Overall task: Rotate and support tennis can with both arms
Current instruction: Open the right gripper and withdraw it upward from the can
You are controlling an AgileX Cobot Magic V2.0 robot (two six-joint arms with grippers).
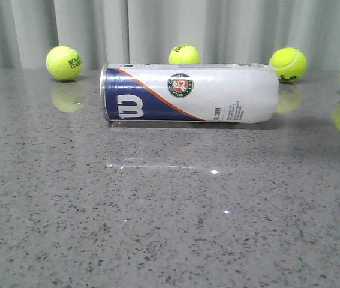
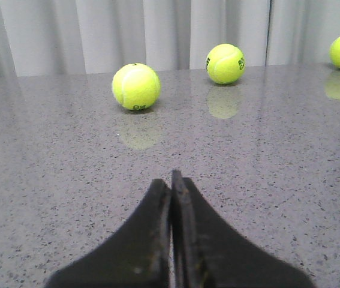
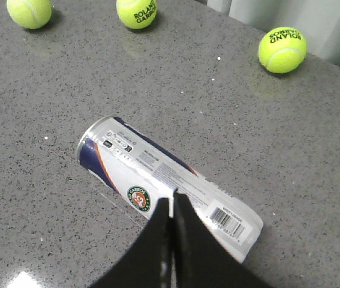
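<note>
A: How does the tennis can [image 1: 190,93] lie?

B: On its side on the grey worktop [image 1: 170,210], long axis running left to right in the front view, navy end to the left.

A: And the pincers?

B: Left pincer [image 2: 171,180] closed on nothing; right pincer [image 3: 171,203] closed too, above the can.

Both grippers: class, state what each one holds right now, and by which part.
Nothing is held. The left gripper and right gripper are both shut on nothing; the tennis can lies untouched on its side.
</note>
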